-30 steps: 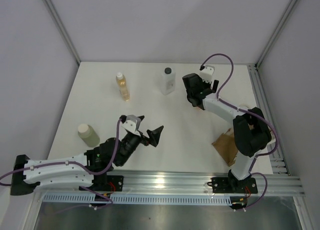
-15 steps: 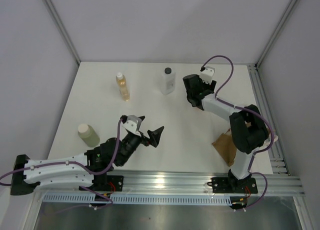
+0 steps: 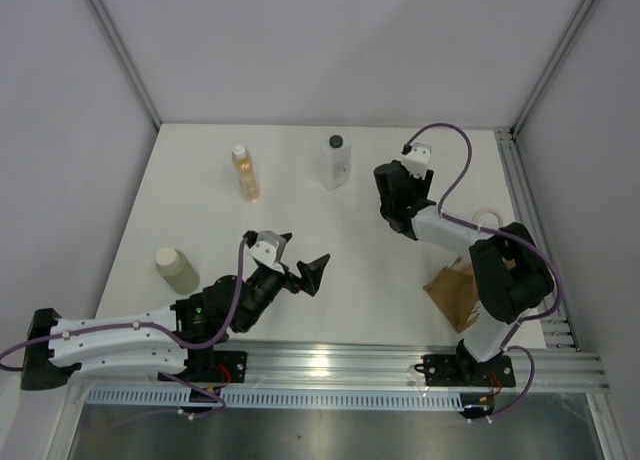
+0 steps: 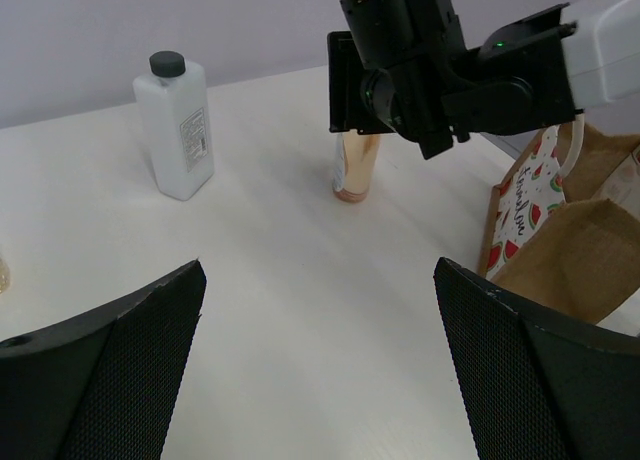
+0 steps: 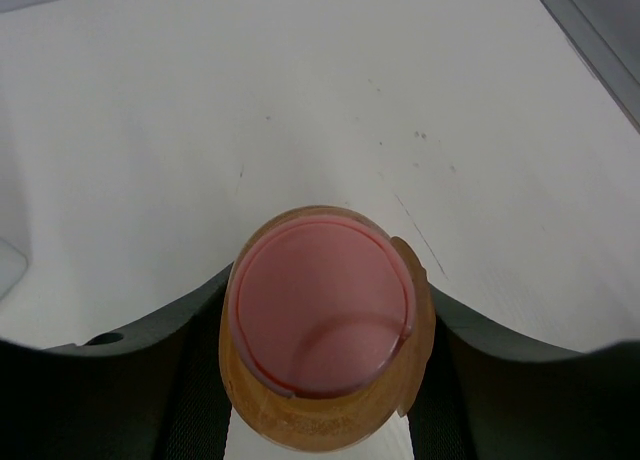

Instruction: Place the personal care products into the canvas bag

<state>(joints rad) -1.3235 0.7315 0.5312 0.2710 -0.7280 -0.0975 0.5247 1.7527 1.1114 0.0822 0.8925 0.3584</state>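
Observation:
In the right wrist view, my right gripper (image 5: 322, 385) is shut on the orange bottle with the pink cap (image 5: 322, 315), a finger pressed against each side. The left wrist view shows that bottle (image 4: 355, 165) upright under the right gripper (image 4: 398, 130). From above, the right gripper (image 3: 404, 218) hides it. The clear squarish bottle with a black cap (image 3: 336, 162) and the slim amber bottle (image 3: 244, 173) stand at the back. At the left stands the pale-green cylinder (image 3: 177, 271). The canvas bag (image 3: 455, 292) lies near the right arm's base. My left gripper (image 3: 298, 263) hovers open over mid-table, holding nothing.
A metal rail (image 3: 530, 220) runs along the table's right edge, and another (image 3: 330, 365) along the near edge. White walls close in the back and sides. The bag (image 4: 575, 235) has a watermelon-print side and a white handle.
The right gripper has closed on the orange bottle and shifted slightly right and toward the near side. The left arm has not moved.

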